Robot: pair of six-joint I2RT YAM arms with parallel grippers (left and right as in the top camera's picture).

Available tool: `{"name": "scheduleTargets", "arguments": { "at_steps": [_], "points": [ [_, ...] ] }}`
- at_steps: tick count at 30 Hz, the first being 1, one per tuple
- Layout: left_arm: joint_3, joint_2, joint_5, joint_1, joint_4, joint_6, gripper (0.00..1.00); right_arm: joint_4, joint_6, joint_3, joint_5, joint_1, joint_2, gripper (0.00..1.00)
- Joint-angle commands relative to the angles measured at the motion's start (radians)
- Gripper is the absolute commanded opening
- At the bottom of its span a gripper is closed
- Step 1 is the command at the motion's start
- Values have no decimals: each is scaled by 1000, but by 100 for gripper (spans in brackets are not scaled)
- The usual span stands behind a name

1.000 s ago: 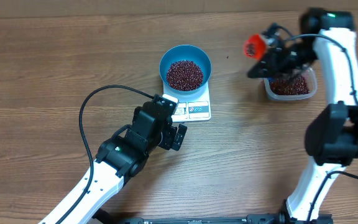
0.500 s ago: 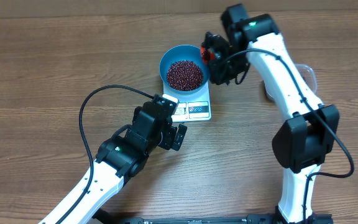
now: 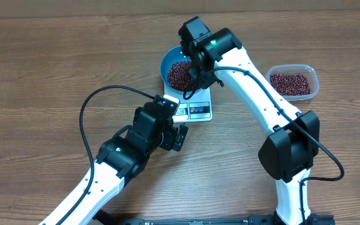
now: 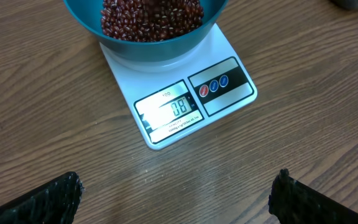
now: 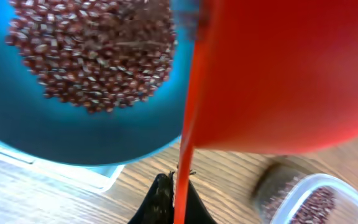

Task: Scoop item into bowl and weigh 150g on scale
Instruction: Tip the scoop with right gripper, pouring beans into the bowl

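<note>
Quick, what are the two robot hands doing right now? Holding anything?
Left gripper: open, holding nothing.
Right gripper: closed on the red scoop, over the blue bowl.

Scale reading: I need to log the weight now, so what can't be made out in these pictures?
Digits on the scale display: left wrist view, glare washes them out; overhead, too small.
What the red scoop holds: right wrist view shows only its outside; overhead, the right arm covers it.
Blue bowl far rim: cut off by the left wrist view's top edge.
</note>
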Motion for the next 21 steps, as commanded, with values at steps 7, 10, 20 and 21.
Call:
{"name": "scheduleTargets", "arguments": {
  "at_steps": [7,10,20,21],
  "points": [
    [5,6,-12,6,0,12,99,6,18,25,58,-5,-27,4],
    [5,6,-12,6,0,12,99,7,17,25,5,-8,-27,4],
    [5,6,-13,6,0,12,99,-14,1,26,-266,-108,-56,4],
    [5,6,-12,6,0,12,99,-18,-13,26,-309,-123,-66,4]
  ]
}}
